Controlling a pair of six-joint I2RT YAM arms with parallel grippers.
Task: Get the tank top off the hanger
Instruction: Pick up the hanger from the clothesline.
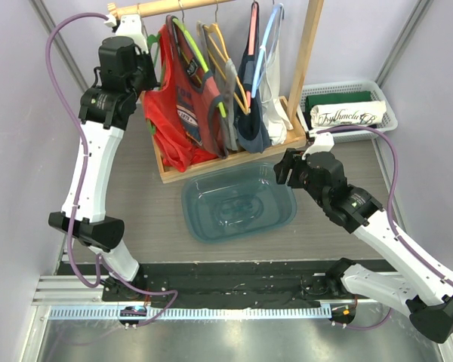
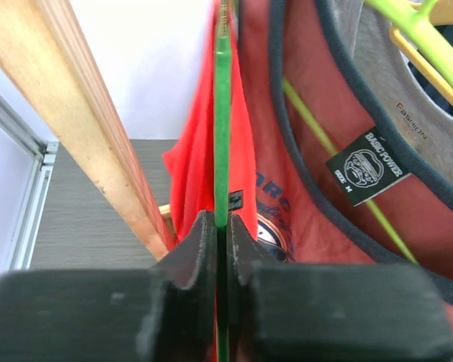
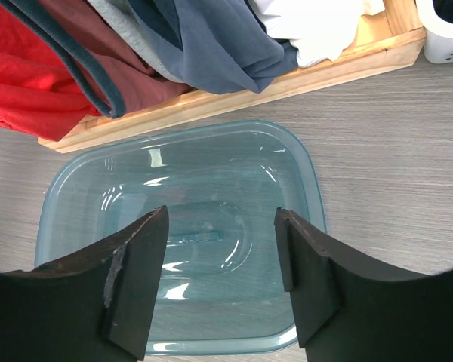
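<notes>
One label [image 2: 366, 167] reading "BASIC POWER", M, on maroon tank top [image 2: 309, 60]. Left tool [image 2: 221, 226] pinched on green hanger [image 2: 223, 113] by red tank top [image 2: 196, 166]; right tool [image 3: 220, 222] wide above blue tub [image 3: 306, 170].

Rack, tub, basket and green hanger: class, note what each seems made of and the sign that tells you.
Rack: bare pale wood, matt; grain shows. Tub: probably plastic, clear blue-tinted, glossy; highlights, and the table shows through. Basket: likely white plastic; moulded lattice walls. Green hanger: smooth, even colour, probably plastic, though coated metal is possible.
</notes>
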